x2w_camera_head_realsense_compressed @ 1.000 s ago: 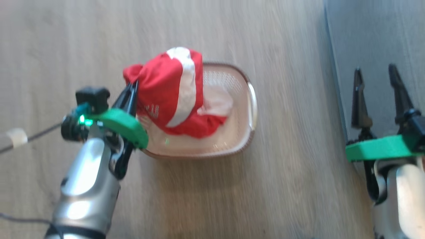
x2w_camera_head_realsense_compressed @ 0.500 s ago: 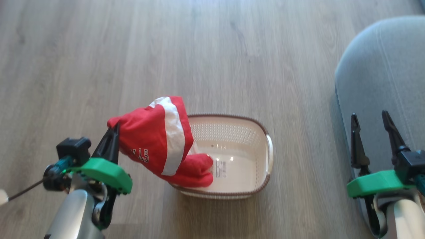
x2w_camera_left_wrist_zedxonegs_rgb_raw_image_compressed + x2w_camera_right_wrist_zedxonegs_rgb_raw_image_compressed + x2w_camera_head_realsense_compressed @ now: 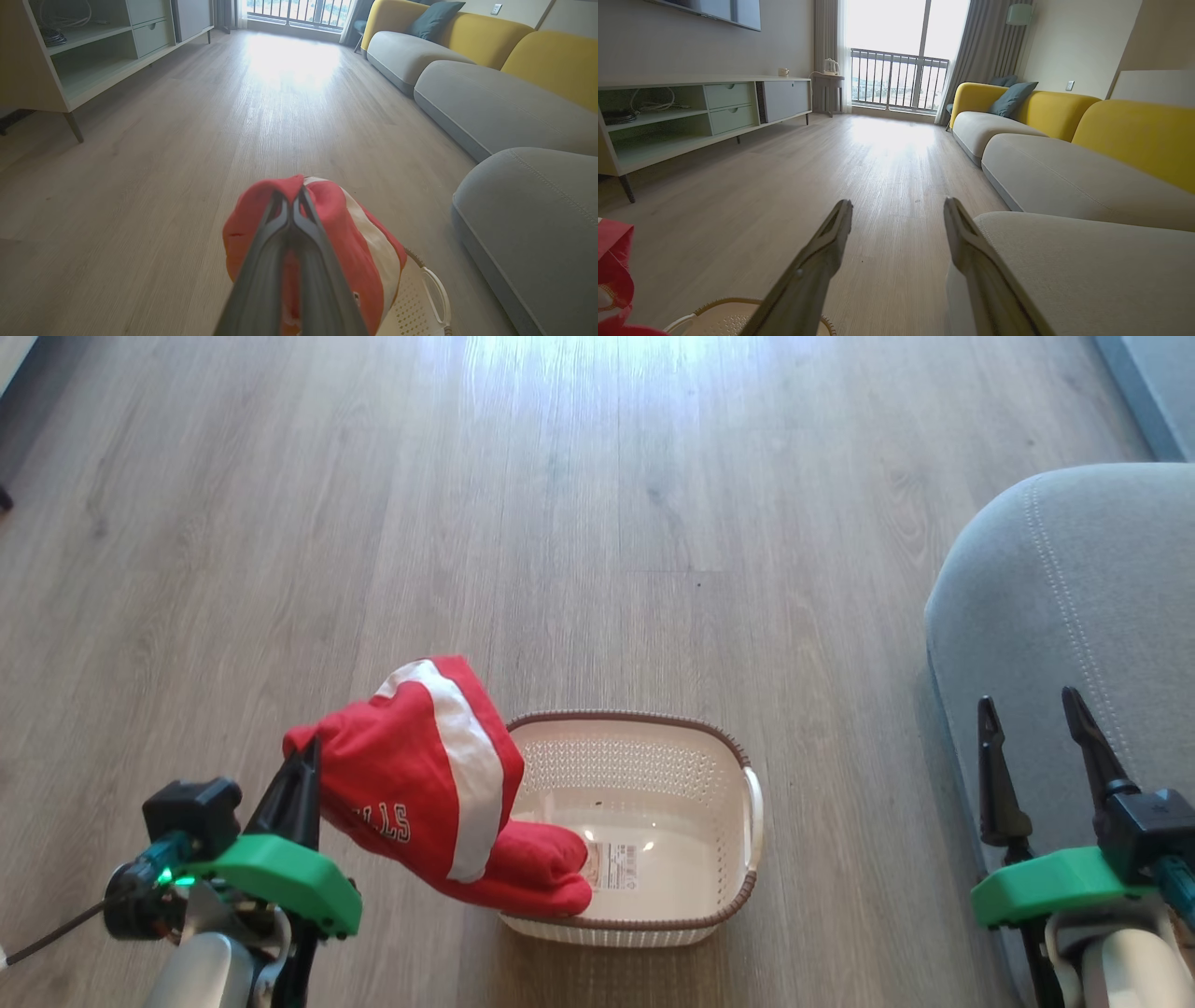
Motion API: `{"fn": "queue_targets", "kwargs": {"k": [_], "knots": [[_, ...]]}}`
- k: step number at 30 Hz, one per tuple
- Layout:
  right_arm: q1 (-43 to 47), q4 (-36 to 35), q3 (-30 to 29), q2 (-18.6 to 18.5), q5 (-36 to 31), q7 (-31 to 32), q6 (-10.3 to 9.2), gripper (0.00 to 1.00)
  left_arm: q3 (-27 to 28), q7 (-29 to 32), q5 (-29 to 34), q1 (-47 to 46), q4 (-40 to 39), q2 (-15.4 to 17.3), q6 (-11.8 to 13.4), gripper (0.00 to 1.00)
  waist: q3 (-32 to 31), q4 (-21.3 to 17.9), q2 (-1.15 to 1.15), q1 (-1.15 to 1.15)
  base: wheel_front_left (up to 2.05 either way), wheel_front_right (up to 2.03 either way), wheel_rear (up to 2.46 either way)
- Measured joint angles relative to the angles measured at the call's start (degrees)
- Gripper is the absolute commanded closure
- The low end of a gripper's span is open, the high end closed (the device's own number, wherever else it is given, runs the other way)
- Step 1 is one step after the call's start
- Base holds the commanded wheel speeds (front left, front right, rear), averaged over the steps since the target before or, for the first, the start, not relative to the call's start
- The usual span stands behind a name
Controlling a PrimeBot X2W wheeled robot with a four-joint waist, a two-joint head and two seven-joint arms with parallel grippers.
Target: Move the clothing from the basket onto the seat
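The clothing (image 3: 411, 798) is a red garment with a broad white band and white lettering. My left gripper (image 3: 306, 751) is shut on its upper edge, to the left of the basket (image 3: 627, 718). The garment's lower fold lies over the basket's near-left corner. The basket's cream bottom is bare, with a barcode label (image 3: 616, 864). In the left wrist view the closed left gripper (image 3: 292, 193) pinches the red clothing (image 3: 341, 224) above the basket (image 3: 420, 303). My right gripper (image 3: 1025, 698) stands open beside the grey seat (image 3: 1074, 616). In the right wrist view the right gripper (image 3: 899, 205) is open and empty, at the seat's (image 3: 1087, 266) edge.
Wooden floor (image 3: 560, 523) stretches ahead of the basket. A low cabinet on legs (image 3: 70, 60) lines the left wall. More grey cushions with yellow backs (image 3: 486, 102) run along the right towards a bright balcony window (image 3: 896, 79).
The head view has swung, bringing the seat's rounded end into sight. The garment has come up out of the basket to its left side, leaving the labelled bottom bare. The right gripper stays open.
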Motion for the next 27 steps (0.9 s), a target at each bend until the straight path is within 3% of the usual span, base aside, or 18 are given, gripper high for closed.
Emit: {"fn": "queue_targets", "kwargs": {"k": [27], "knots": [[0.87,0.27,0.65,0.01,0.24,0.0,0.0,0.0,-1.66,3.44,0.0,1.05,-5.35,1.4,1.1,1.0,0.12,-2.39,0.0,0.0,0.0,0.0,0.0]]}}
